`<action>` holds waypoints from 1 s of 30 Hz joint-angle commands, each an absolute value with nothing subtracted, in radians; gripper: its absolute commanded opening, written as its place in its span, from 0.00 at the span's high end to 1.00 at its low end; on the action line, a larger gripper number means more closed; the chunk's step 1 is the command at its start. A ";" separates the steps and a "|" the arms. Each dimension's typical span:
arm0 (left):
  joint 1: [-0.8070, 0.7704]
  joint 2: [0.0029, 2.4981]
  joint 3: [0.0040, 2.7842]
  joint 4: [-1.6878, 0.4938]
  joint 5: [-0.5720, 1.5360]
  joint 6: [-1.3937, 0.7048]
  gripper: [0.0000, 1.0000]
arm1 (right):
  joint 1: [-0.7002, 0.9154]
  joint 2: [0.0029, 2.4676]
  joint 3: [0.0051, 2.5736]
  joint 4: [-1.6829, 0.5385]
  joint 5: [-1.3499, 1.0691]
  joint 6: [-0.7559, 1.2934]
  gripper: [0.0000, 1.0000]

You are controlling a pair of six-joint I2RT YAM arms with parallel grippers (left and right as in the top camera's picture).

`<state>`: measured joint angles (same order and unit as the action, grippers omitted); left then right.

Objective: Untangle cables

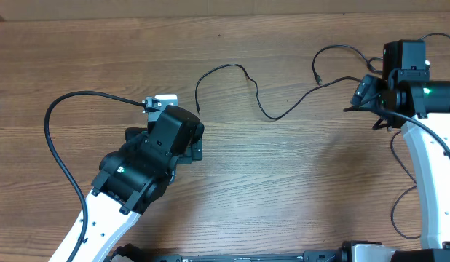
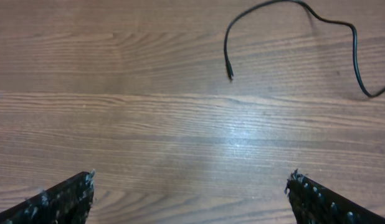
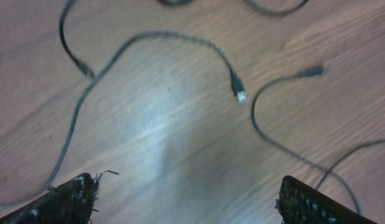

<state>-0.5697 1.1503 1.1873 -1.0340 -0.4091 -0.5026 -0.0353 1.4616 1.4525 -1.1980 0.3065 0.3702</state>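
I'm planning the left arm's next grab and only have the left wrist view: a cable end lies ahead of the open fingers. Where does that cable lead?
Observer: Overhead, that cable snakes rightward toward the right gripper.
Operator: Is the right gripper holding it?
Observer: No. In the right wrist view its fingers stand wide apart, gripping nothing.
Operator: Anything loose to grab over there?
Observer: Yes, a silver-tipped plug lies free ahead of that gripper.
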 commanded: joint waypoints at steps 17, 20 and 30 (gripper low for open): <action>-0.781 1.068 1.200 -1.053 -0.693 -0.630 0.00 | 0.086 1.026 1.460 -1.464 0.360 0.412 0.00; -0.781 1.032 1.198 -1.108 -0.725 -0.666 0.00 | 0.086 0.929 1.460 -1.510 0.329 0.411 0.00; -0.781 0.793 0.920 -1.095 -0.817 -0.809 0.00 | 0.086 0.682 1.460 -1.581 0.194 0.412 0.00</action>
<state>-0.7731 0.8444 1.0199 -1.1252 -0.7624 -0.7433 0.0849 0.6907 1.4528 -1.5871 0.2440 0.4084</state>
